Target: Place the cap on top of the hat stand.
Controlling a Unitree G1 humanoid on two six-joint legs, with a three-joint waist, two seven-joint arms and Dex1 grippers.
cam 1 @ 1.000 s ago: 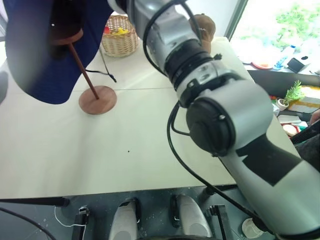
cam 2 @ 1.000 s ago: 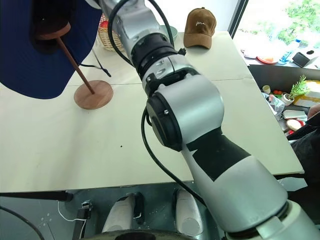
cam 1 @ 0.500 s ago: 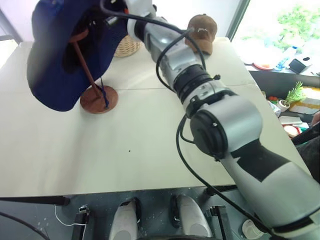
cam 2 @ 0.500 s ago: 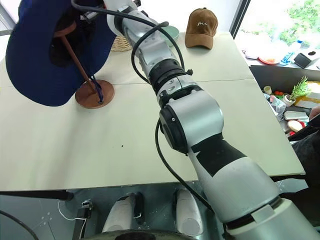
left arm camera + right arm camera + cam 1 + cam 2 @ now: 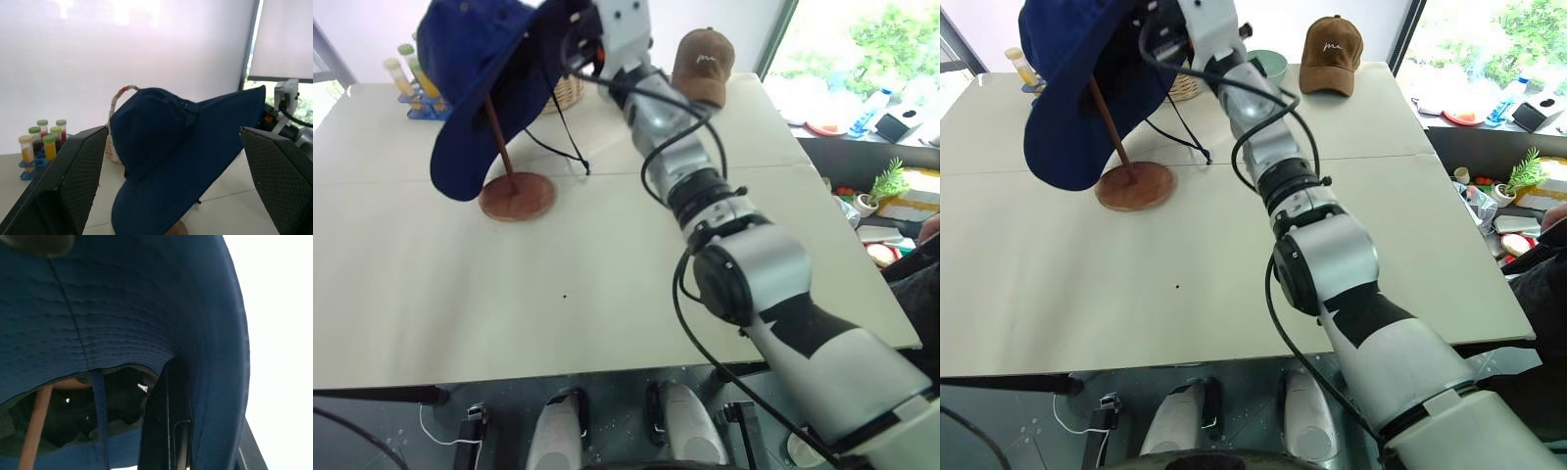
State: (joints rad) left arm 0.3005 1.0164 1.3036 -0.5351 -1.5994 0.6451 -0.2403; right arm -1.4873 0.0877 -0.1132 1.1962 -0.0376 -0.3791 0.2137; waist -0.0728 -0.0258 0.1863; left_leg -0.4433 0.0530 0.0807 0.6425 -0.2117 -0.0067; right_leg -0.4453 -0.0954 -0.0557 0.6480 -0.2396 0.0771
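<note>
The two head views look forward and down from close above the pale surface [image 5: 607, 294], side by side, sharing the cap [image 5: 480, 69] draped over the hat stand [image 5: 514, 191]. The left wrist view faces that cap [image 5: 171, 147] level, from farther off. The right wrist view looks up under its brim [image 5: 146, 308], very close.

Navy cap [image 5: 475, 59] – reddish-brown stand [image 5: 516, 195]

Right arm stretched forward, hand [image 5: 1167, 34] pinched closed; left hand [image 5: 176, 191] fingers spread wide.
</note>
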